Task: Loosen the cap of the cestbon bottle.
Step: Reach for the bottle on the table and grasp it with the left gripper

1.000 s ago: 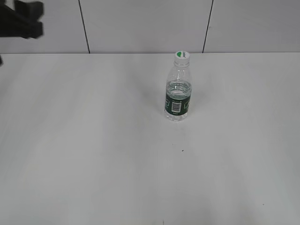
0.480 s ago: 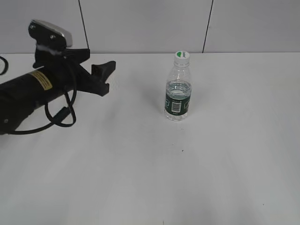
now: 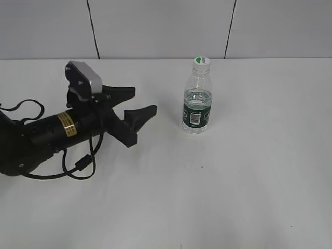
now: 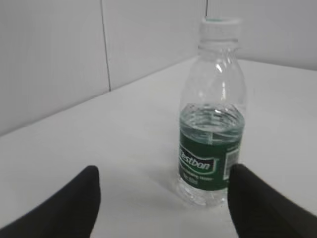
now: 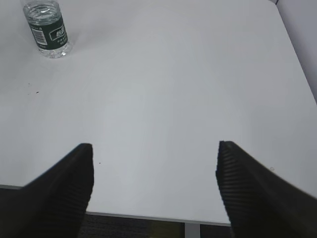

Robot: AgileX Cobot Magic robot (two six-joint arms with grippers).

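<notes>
The cestbon bottle stands upright on the white table, clear with a dark green label and some water inside. Its white cap with a green mark sits on the neck. My left gripper is open and empty, lying low to the left of the bottle, fingers pointing at it with a gap between. In the left wrist view the bottle and cap stand just ahead of the open fingers. My right gripper is open and empty over the table's near edge; the bottle shows far off at top left.
The white table runs back to a grey panelled wall. A black cable loops off the left arm. The table's front edge shows in the right wrist view.
My left arm has come in from the far left, moving right and lower across the table toward the bottle. The bottle has not moved.
</notes>
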